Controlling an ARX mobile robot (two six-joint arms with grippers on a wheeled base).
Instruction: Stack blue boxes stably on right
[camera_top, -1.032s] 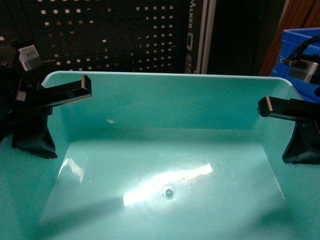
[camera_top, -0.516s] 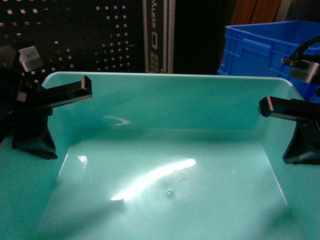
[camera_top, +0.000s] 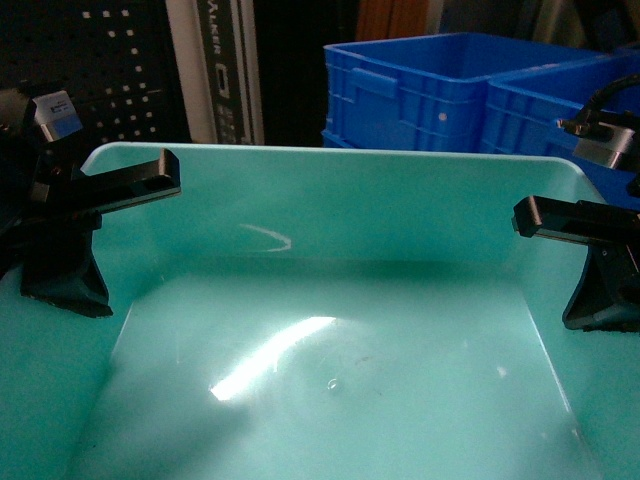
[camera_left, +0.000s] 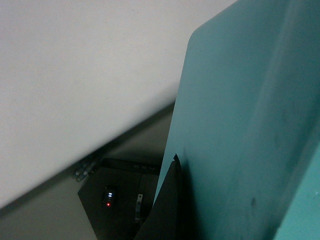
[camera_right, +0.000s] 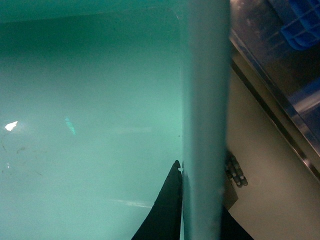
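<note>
Slippage is your main risk here: the turquoise tub (camera_top: 330, 300) hangs between 2 arms, carried close in front of the head camera with its open side up, and each grip bites only a thin strip of glossy, sloping wall. Your left pincer (camera_top: 95, 215) is clamped over the tub's left wall, 1 finger inside the tub and the other outside, and the left wrist view shows a dark finger (camera_left: 167, 210) pressed flat against the outer face. Your right pincer (camera_top: 585, 245) is clenched the same way on the right wall, and the right wrist view shows the rim (camera_right: 202, 125) running straight between its 2 dark fingers. If 1 arm leads the other, or the base swings fast, you can expect the tub to twist in the grips, tip toward the lagging side, or slide off a smooth wall. The tub's long axis appears to run left to right across the head view, from 1 grip to the other, and its rim looks about level. Beyond its far wall stand dark blue ribbed crates (camera_top: 430, 95), right of centre, near but apart from it. Misjudge the height or angle there and the base could catch on a crate rim. No bench shows under the tub.
</note>
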